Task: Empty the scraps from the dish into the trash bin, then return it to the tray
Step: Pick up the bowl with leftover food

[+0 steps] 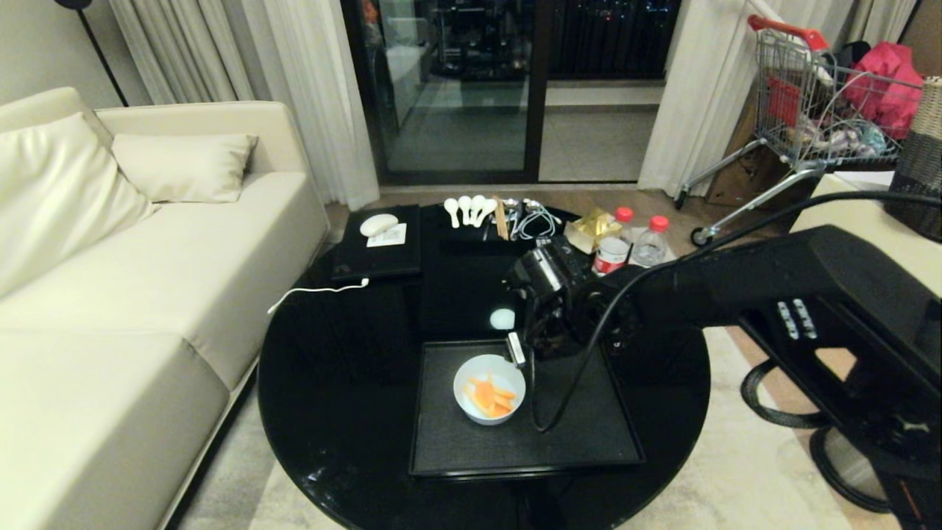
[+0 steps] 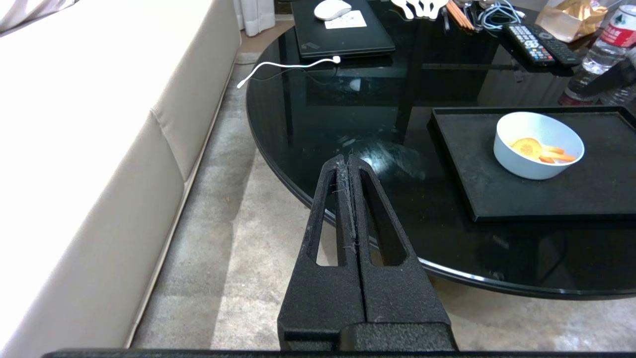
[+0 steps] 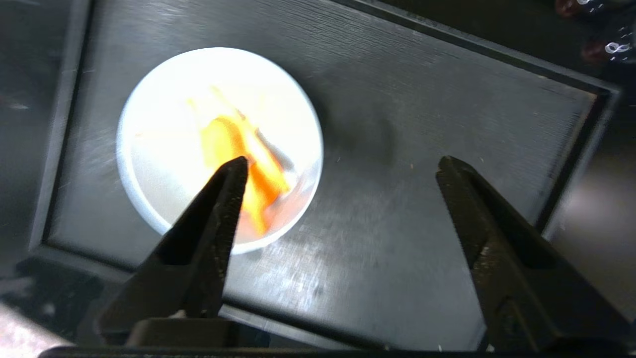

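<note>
Right wrist view: right pincer (image 3: 343,166) spread wide, empty, above the white bowl (image 3: 164,149) w/ orange scraps (image 3: 248,174) on the black tray (image 3: 447,99). Risk: one finger lands inside on scraps, rim pinch slips, bowl tips. Left pincer (image 2: 348,164) clenched, parked off the surface.

This is a home living room at night. A cream sofa (image 1: 110,280) with loose cushions (image 1: 184,165) runs along one side, facing a round black glass worktop (image 1: 346,383) that stands on a pale rug (image 1: 736,478). Long white curtains (image 1: 309,88) frame a sliding glass door (image 1: 456,88) with darkness outside. Household clutter lies on the worktop: a closed laptop (image 1: 377,254), white spoons (image 1: 465,208), a remote control (image 2: 539,44), water bottles (image 1: 650,241) and a black tray (image 1: 574,434) carrying a small bowl (image 1: 489,388) of food scraps (image 1: 489,397). A small shopping cart (image 1: 824,103) stuffed with fabric stands by the curtains.
</note>
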Motion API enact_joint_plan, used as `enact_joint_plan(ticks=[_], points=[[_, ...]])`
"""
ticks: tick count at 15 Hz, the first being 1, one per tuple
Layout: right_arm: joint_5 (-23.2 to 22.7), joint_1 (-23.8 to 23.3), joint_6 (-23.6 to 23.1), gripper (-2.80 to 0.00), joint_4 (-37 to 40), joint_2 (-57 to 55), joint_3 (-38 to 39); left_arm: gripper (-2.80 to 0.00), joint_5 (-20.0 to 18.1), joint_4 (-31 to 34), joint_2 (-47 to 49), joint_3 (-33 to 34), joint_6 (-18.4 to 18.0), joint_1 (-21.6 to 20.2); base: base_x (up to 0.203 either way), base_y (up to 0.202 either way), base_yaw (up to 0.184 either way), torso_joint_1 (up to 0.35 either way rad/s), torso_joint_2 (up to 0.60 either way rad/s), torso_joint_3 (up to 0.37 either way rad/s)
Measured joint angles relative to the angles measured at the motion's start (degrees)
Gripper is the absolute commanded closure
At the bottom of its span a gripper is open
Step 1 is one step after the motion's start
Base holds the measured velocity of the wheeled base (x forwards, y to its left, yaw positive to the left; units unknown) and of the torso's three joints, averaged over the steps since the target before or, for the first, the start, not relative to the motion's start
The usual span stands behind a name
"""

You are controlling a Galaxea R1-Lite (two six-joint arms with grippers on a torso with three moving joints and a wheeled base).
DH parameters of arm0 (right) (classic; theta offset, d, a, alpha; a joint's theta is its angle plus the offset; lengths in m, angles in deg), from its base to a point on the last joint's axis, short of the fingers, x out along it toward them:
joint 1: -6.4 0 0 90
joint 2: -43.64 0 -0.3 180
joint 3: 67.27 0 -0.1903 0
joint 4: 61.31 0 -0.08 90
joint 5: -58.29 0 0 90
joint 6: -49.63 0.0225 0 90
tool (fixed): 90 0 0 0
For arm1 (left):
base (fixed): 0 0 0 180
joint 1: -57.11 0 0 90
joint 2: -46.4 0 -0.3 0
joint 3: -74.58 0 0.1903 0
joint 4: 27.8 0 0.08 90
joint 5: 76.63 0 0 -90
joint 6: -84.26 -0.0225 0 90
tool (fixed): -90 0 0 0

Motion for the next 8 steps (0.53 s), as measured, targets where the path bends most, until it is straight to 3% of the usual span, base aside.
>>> enact_joint_plan(ticks=[8], points=[[0.12, -1.58, -0.12, -2.80, -0.72, -7.86, -4.04, 0.00, 0.00, 0.00, 0.00, 0.00, 0.00, 0.00, 0.000, 0.000, 0.000, 0.000, 0.00, 0.000]])
